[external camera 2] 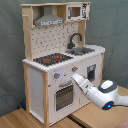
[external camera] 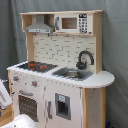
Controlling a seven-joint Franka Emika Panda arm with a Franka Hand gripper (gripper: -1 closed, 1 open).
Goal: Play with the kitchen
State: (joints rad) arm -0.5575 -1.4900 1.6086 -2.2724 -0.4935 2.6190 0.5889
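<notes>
First exterior view, kitchen: the kitchen (external camera: 60,70) fills the picture, standing upright against a grey curtain, with its hob (external camera: 35,65) beside the sink (external camera: 72,74) and the tap (external camera: 85,59) behind.
First exterior view, arm: only a white edge at the first exterior view's left and bottom; the rest is cut off.
Second exterior view, kitchen: it stands on a wooden bench (external camera 2: 30,119), oven door (external camera 2: 64,95) facing the arm.
Second exterior view, arm: the gripper (external camera 2: 76,78) points at the front panel just under the knobs (external camera 2: 56,76), probably to work a knob or the oven handle.
Jaws: cannot tell whether wide or narrow.
Hidden: contact with the panel is unclear.
</notes>
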